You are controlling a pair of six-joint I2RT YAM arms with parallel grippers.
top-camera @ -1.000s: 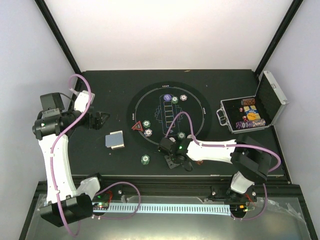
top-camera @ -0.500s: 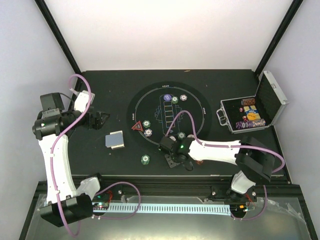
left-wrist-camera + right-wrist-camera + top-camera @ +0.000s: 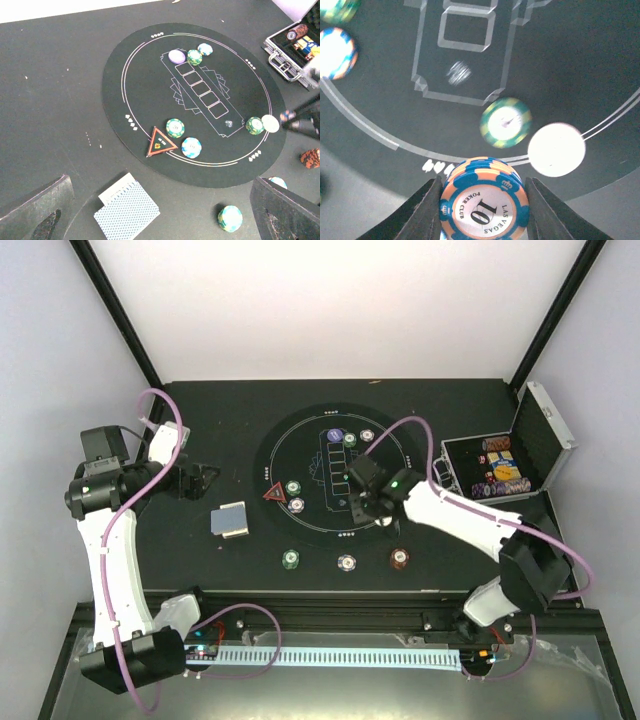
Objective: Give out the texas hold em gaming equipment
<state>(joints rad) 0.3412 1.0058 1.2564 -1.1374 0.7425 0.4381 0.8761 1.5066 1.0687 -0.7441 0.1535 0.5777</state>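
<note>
A stack of blue-and-orange chips (image 3: 484,205), its top face printed with a 10, is clamped between the two fingers (image 3: 427,212) of the right gripper (image 3: 483,197), which is seen over the near right part of the round black mat (image 3: 285,450); whether the stack rests on the mat cannot be told. Just beyond the stack, a green chip (image 3: 506,122) and a white round button (image 3: 556,150) lie just beside each other on the mat, the button on the white border lines. Farther left on the mat a red triangle marker (image 3: 160,141) is laid flat, with a second green chip (image 3: 175,128) and a pale blue chip (image 3: 191,147) just beside it. At the far end of the printed row of boxes, a purple chip (image 3: 176,56), a third green chip (image 3: 194,57) and a light chip (image 3: 205,49) are grouped together. Off the mat, near the front edge of the table (image 3: 200,410), a green-striped chip (image 3: 290,559), a whitish chip (image 3: 347,562) and a maroon chip (image 3: 400,558) are spaced in a row. A deck of cards (image 3: 127,210) lies back up to the left of the mat. At the right, a silver case (image 3: 545,435) stands open with more chips inside. The left gripper (image 3: 205,480) is held with its jaws spread wide and nothing between them, left of the mat and near the cards.
</note>
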